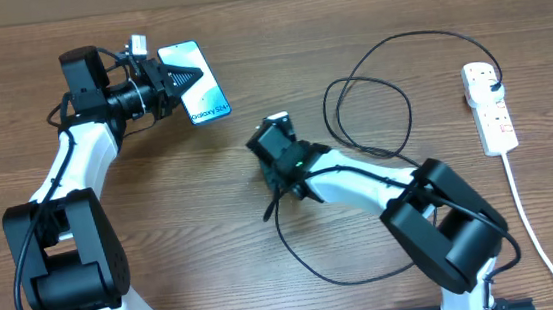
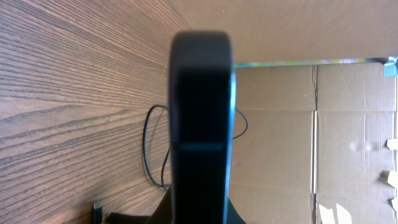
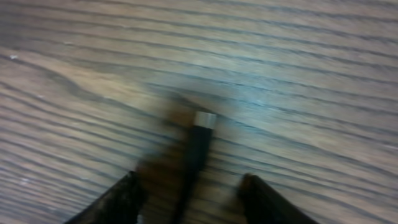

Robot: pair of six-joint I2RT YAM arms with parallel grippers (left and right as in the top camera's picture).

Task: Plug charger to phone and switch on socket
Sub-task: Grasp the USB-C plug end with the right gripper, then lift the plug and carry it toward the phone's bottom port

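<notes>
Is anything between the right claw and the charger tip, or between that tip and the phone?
Nothing visible. The charger tip lies on the bare table inside the open right claw. Only bare wood separates it from the phone, held in the left claw.

The phone (image 1: 201,89) screen reads "Galaxy S24" near one end.

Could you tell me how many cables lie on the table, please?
2: the black charger cable loops across the right half; the white cord runs down from the power strip.
</notes>
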